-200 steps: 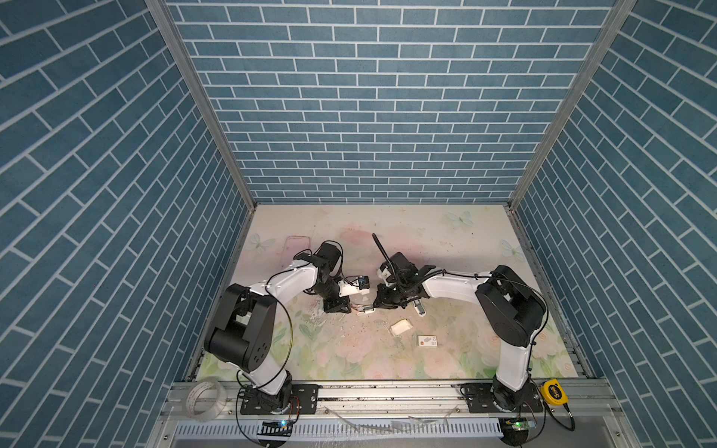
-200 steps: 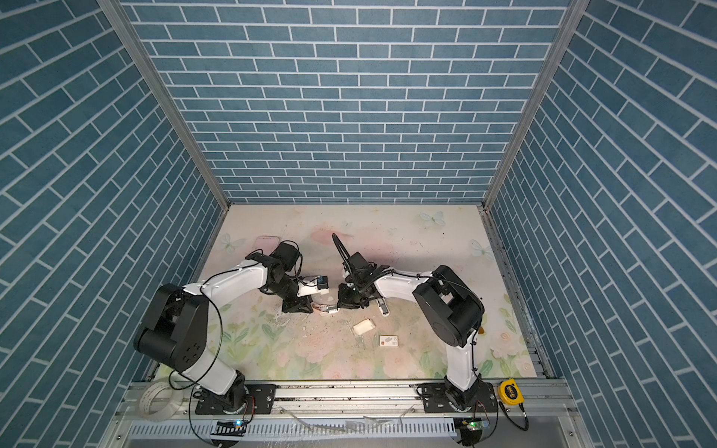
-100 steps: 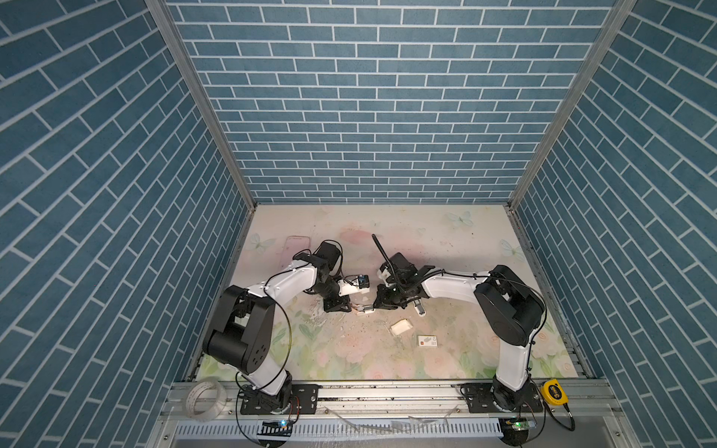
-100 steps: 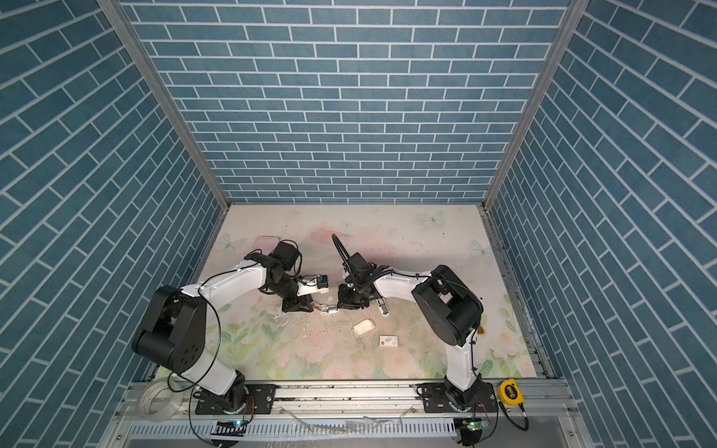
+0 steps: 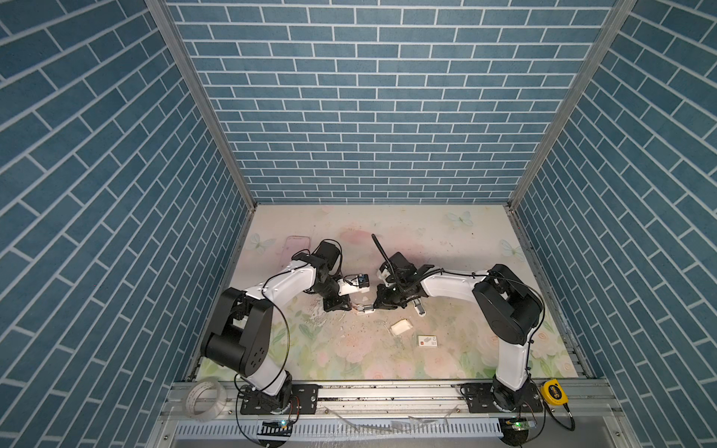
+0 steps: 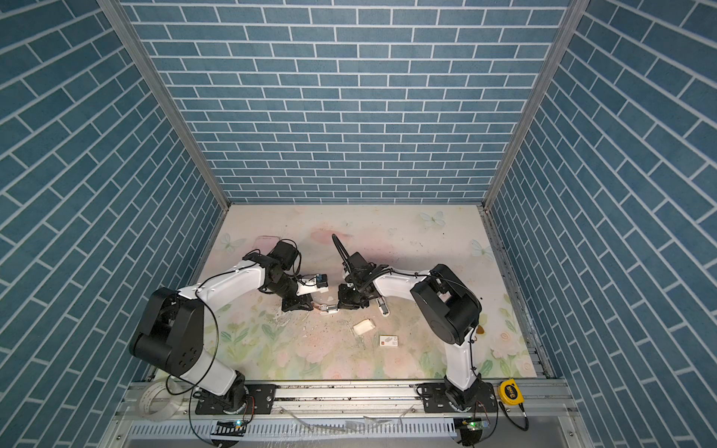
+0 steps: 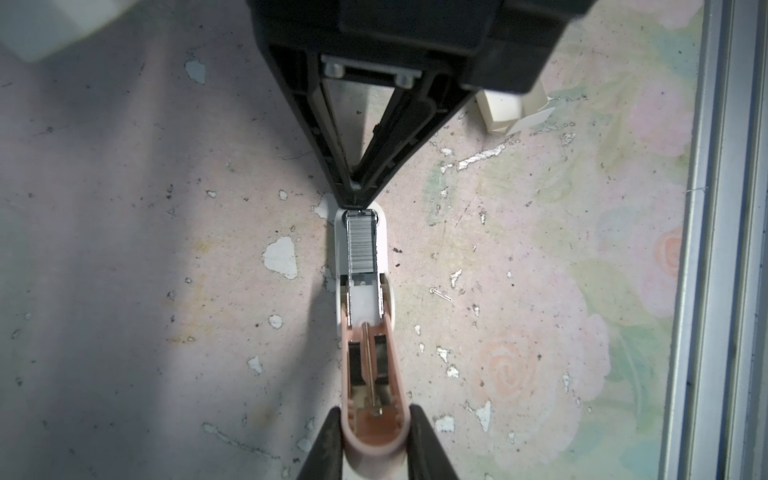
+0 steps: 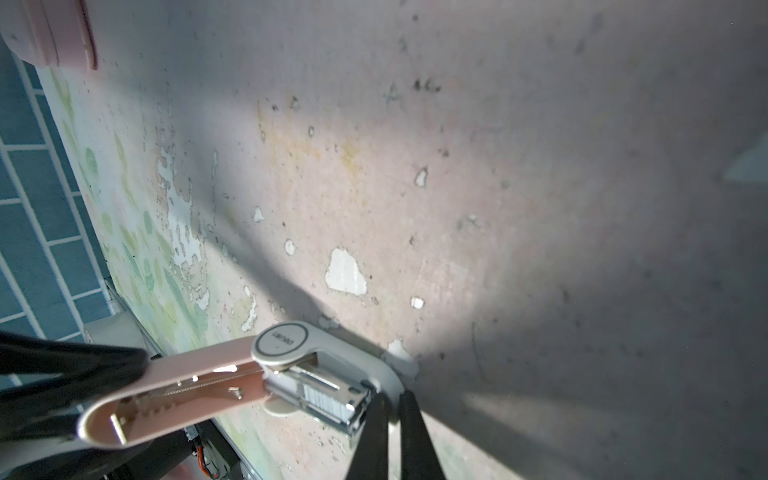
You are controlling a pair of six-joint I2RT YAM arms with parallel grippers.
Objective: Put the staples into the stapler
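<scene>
Staples (image 7: pixel 360 245) sit in the open stapler (image 7: pixel 392 365), just left of the closed right gripper (image 7: pixel 356 201); the left gripper (image 7: pixel 374 411) clamps its pink end.

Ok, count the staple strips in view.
1: the staple strip lies in the open stapler, between the left claw on its pink lid and the right claw at its front. More may hide in the white tray.

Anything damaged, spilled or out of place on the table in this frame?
Yes: the floral mat is flaked to white patches around the open stapler, and one loose staple lies on the mat beside it.
</scene>
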